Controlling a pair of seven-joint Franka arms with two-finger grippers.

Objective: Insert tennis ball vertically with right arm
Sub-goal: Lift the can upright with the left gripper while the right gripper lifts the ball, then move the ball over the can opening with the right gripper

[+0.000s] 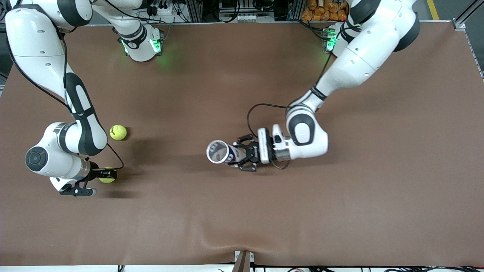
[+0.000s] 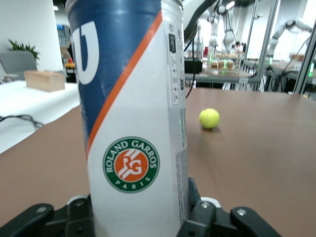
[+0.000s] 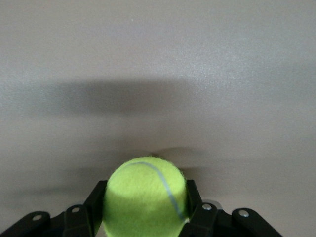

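A yellow-green tennis ball [image 1: 108, 178] sits low over the brown table toward the right arm's end, and my right gripper [image 1: 107, 174] is shut on it. In the right wrist view the ball [image 3: 145, 195] fills the gap between the black fingers [image 3: 195, 202] of the right gripper [image 3: 145, 215]. My left gripper [image 1: 244, 155] is shut on a blue, white and orange ball can [image 1: 221, 152] near the table's middle, held nearly on its side with its open mouth facing left in the front view. In the left wrist view the left gripper [image 2: 138, 219] clamps the base of the can [image 2: 131, 118].
A second tennis ball [image 1: 118, 132] lies loose on the table beside the right arm's elbow, farther from the front camera than the held one; the left wrist view shows this second ball [image 2: 209, 118] too. A cable [image 1: 261, 106] loops off the left wrist.
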